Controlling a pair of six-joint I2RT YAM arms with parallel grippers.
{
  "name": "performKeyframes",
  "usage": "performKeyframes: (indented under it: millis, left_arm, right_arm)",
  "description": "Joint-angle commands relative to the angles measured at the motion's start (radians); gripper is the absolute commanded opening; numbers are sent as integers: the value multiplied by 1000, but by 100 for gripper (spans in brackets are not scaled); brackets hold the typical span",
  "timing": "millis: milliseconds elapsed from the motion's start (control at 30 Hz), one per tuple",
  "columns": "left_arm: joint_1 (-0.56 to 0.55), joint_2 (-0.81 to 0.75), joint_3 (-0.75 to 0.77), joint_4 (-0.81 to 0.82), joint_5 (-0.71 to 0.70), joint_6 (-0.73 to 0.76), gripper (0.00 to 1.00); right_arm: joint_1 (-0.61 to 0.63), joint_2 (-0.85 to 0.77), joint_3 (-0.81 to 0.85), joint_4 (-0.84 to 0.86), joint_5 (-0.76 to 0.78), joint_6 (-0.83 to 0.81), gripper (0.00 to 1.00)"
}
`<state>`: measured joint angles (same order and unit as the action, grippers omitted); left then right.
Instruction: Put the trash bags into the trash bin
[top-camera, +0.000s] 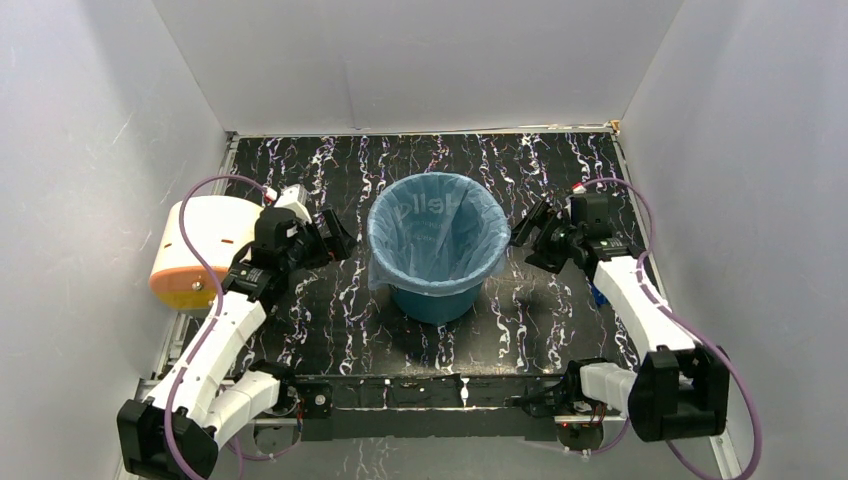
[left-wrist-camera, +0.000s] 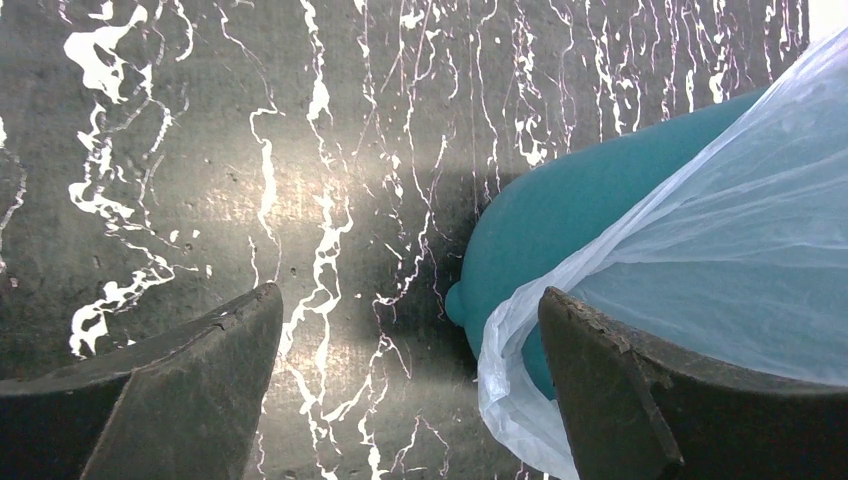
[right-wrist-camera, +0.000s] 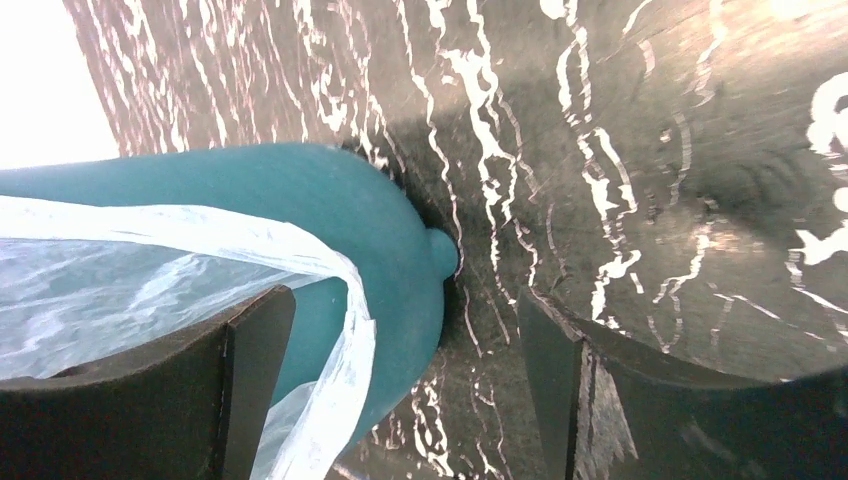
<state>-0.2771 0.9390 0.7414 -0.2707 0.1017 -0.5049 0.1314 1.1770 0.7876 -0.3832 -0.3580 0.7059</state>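
- Closest in, the left gripper (top-camera: 335, 238) and right gripper (top-camera: 530, 232) sit on either side of the bucket, pointing at it; looks like a stance for working the rim from both sides
- Left fingers are spread wide with mostly tabletop between them; the bag's hem is right next to one finger, can't tell if it's touching
- Right fingers are spread too, gripping nothing; one finger is close against the bin wall
- The trash bag (top-camera: 435, 235) is already inside, lining the trash bin (top-camera: 435, 302); its hem is folded over the rim and hangs down the outside, so the job seems basically done
- Bag is thin, crinkly, see-through light blue with white lettering; bin is smooth teal plastic, round, tapering down, standing upright mid-table
- Table (top-camera: 320, 320) is glossy black with white veins
- Off to the left, a cream cylinder (top-camera: 195, 245) with an orange end lies by the wall
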Motion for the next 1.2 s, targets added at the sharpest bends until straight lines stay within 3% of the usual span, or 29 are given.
performKeyframes:
  millis: [0, 433, 667, 767, 933, 1167]
  left_arm:
    - [-3, -26, 67, -37, -75, 33, 96]
    - [-2, -71, 190, -112, -331, 138, 97]
    - [-3, -83, 301, -160, -326, 186, 97]
    - [-3, -82, 321, -153, -179, 261, 97]
    - [-2, -70, 316, -116, -209, 176, 97]
    - [-2, -55, 332, -88, -248, 156, 97]
  right_arm:
    - [0, -116, 10, 8, 214, 32, 92]
    - [-1, -382, 81, 80, 534, -225, 99]
    - [-1, -450, 137, 144, 366, -353, 99]
    - [-1, -453, 151, 141, 335, -308, 99]
    - [0, -481, 66, 282, 254, -247, 99]
    - [-1, -436, 123, 238, 337, -343, 99]
